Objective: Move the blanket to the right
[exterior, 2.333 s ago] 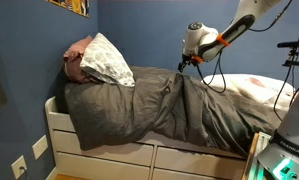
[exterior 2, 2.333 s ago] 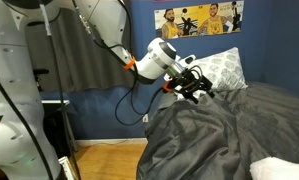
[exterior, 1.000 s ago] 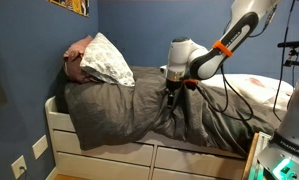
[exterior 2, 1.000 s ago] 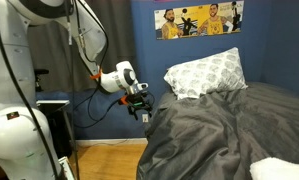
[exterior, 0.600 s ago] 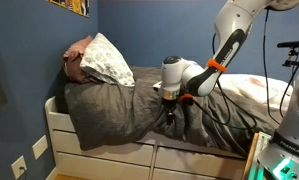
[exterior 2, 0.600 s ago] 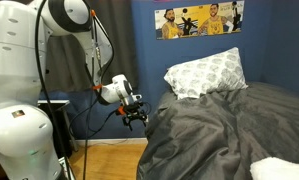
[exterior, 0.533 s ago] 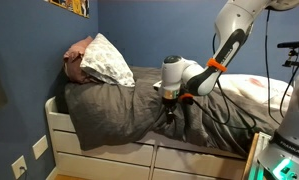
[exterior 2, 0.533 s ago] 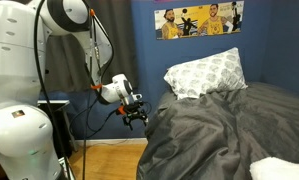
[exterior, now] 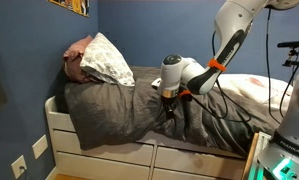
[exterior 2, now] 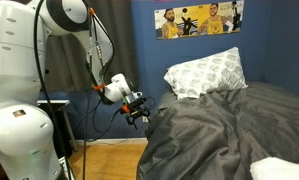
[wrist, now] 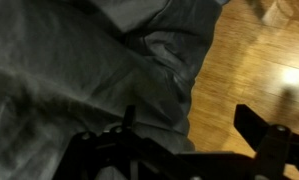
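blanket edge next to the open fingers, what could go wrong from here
1. The open gripper sits at the hanging edge of the blanket. In the wrist view one of the fingers is over fabric and its partner is over the wooden floor, so closing may pinch only a thin fold that slips out.
2. The patterned pillow seems to rest on the blanket's head end, so a pull could drag it along.
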